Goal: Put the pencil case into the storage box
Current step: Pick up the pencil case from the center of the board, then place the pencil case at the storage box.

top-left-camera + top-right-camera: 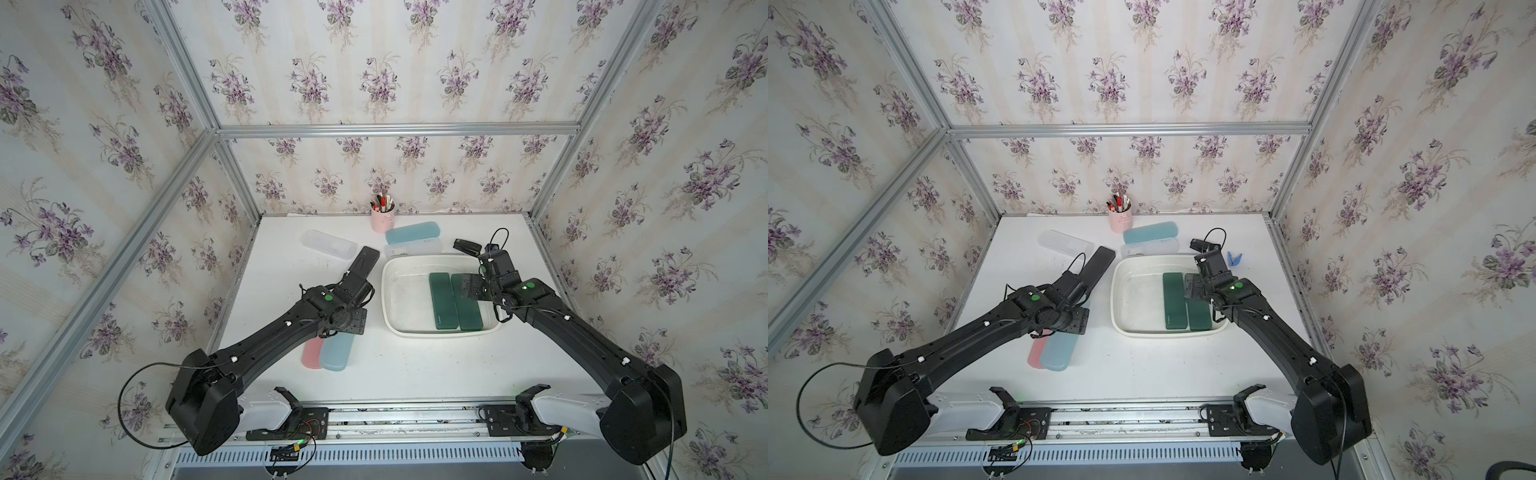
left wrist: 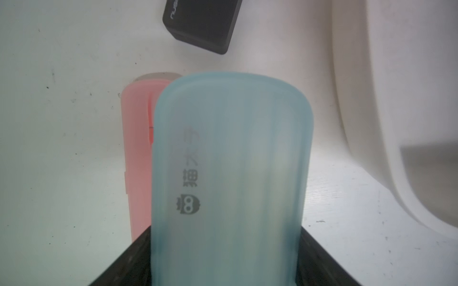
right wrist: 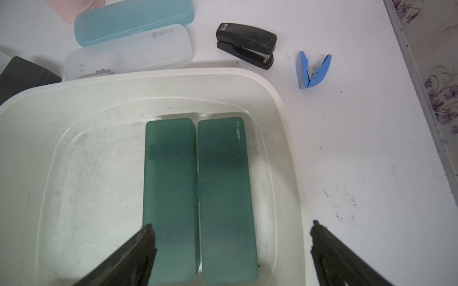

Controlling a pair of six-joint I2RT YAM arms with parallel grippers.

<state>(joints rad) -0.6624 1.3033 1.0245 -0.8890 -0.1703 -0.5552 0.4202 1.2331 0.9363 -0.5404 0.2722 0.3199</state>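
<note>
A light blue pencil case (image 2: 230, 161) is held up off the table, left of the storage box (image 1: 387, 286), its edge over a pink pencil case (image 2: 137, 161). My left gripper (image 2: 225, 229) is shut on the blue case, one black finger against each long side; in both top views the wrist hides the grip, and only the case's near end (image 1: 337, 353) shows. Two dark green pencil cases (image 3: 171, 185) (image 3: 225, 185) lie side by side in the white box (image 3: 173, 79). My right gripper (image 3: 231, 225) hangs open above their near ends, holding nothing.
A black pencil case (image 1: 363, 262) lies beyond my left wrist, with a clear one (image 1: 328, 245) behind it. Behind the box are a blue case (image 1: 411, 232), a frosted white case (image 1: 413, 248), a pink pen cup (image 1: 382, 220), a black stapler (image 3: 246, 45) and a blue clip (image 3: 312, 69).
</note>
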